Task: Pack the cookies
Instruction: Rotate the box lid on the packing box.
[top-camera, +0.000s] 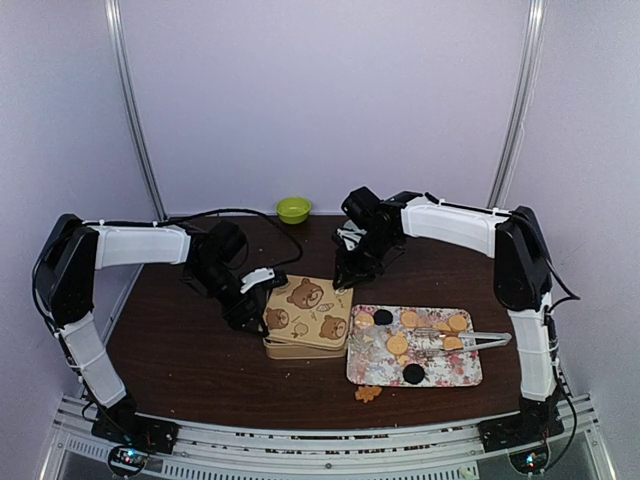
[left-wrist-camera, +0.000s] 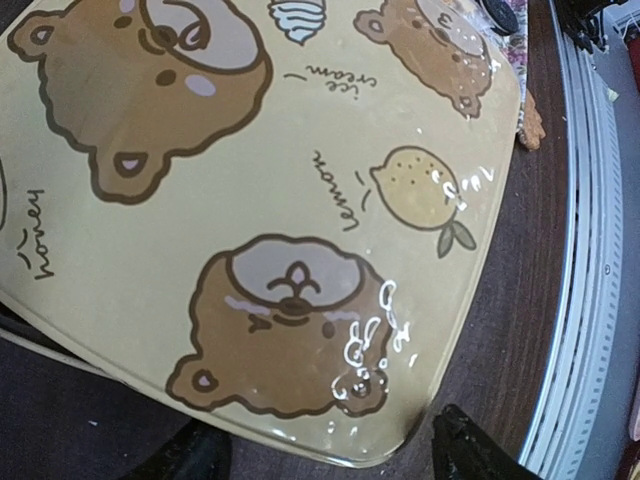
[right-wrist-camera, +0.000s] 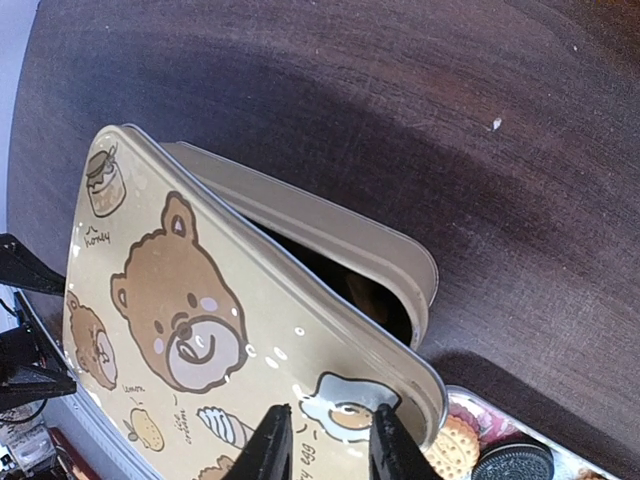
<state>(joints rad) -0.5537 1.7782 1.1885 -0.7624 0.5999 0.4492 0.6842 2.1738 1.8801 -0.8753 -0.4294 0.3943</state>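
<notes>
The cookies (top-camera: 397, 344), tan rounds and two dark ones, lie on a floral tray (top-camera: 462, 372) right of centre. One tan cookie (top-camera: 368, 393) lies on the table in front of the tray. A tan tin's bear-print lid (top-camera: 305, 310) sits askew on the tin base (right-wrist-camera: 330, 230), leaving a dark gap at the far side. My left gripper (left-wrist-camera: 330, 462) is open, its fingertips either side of the lid's (left-wrist-camera: 250, 180) near-left corner. My right gripper (right-wrist-camera: 330, 450) is slightly open just above the lid (right-wrist-camera: 180, 320), near its corner by the tray, gripping nothing. A tan cookie (right-wrist-camera: 450, 447) and a dark cookie (right-wrist-camera: 512, 465) show beside it.
Metal tongs (top-camera: 470, 340) lie across the tray's right side. A small green bowl (top-camera: 293, 209) stands at the table's far edge. The table's front edge and metal rail (left-wrist-camera: 585, 300) run close to the tin.
</notes>
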